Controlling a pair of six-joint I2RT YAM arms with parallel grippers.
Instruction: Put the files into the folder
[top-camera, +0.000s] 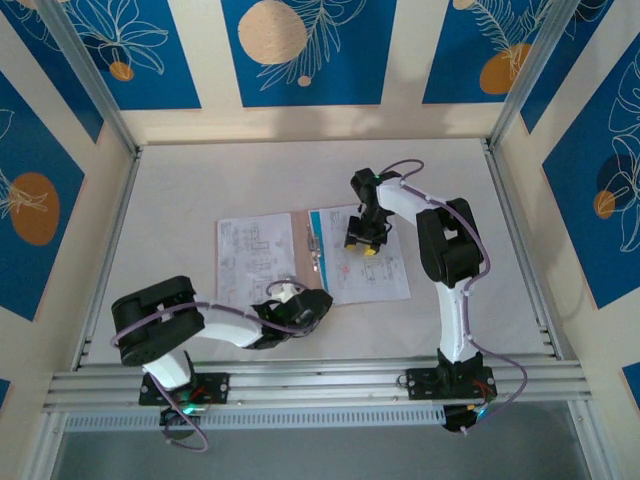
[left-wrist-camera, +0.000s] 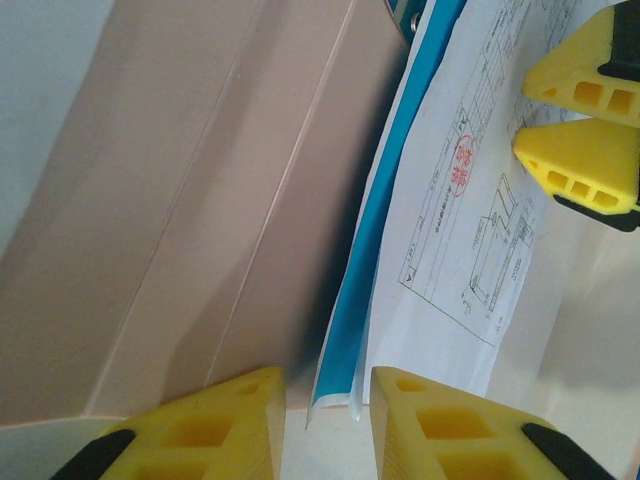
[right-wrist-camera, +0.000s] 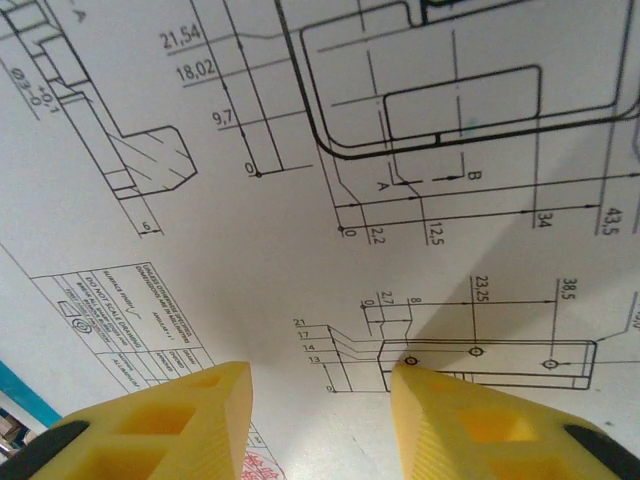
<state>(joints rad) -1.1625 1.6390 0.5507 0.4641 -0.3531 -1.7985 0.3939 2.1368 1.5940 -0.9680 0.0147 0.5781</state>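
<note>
Up close, the left gripper (left-wrist-camera: 328, 388) stands parted beside the folder (left-wrist-camera: 200, 200), gripping nothing. The right gripper (top-camera: 362, 246), also released, hovers over files (top-camera: 378, 282).

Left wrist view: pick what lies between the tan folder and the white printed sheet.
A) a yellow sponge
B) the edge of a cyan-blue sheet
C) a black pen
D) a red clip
B: the edge of a cyan-blue sheet runs as a narrow strip between the folder and the printed sheet.
</note>
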